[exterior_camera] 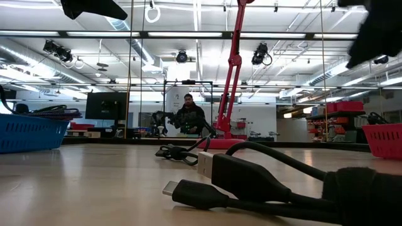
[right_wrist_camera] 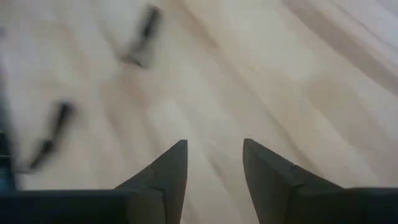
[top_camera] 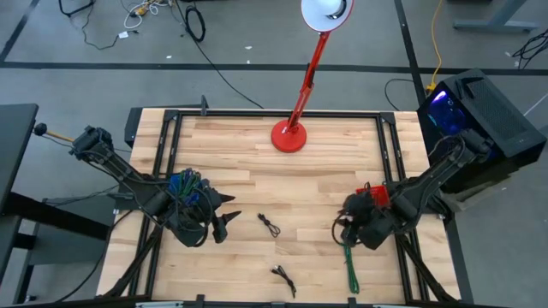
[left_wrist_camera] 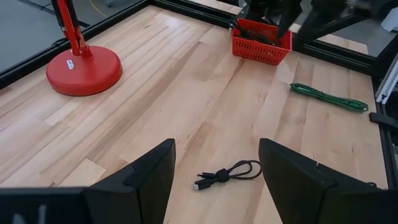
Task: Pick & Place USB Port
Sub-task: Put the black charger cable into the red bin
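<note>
Two black USB cables lie loose on the wooden table: one coiled near the middle [top_camera: 271, 224], also in the left wrist view [left_wrist_camera: 227, 174], and one near the front edge [top_camera: 284, 278]. The front cable's plugs fill the foreground of the low view [exterior_camera: 251, 182]. My left gripper [top_camera: 221, 224] hovers left of the middle cable, open and empty [left_wrist_camera: 216, 146]. At the table's right my right gripper [top_camera: 344, 224] hangs open above bare wood, holding nothing [right_wrist_camera: 214, 146]; its blurred view shows two dark cable pieces [right_wrist_camera: 143, 37] farther off.
A red basket [top_camera: 372, 192] sits beside the right arm and a blue basket [top_camera: 184, 184] beneath the left arm. A green cable [top_camera: 351, 269] lies at the front right. The red lamp's base [top_camera: 288, 137] stands at the far middle. A person [exterior_camera: 188, 116] is in the room behind.
</note>
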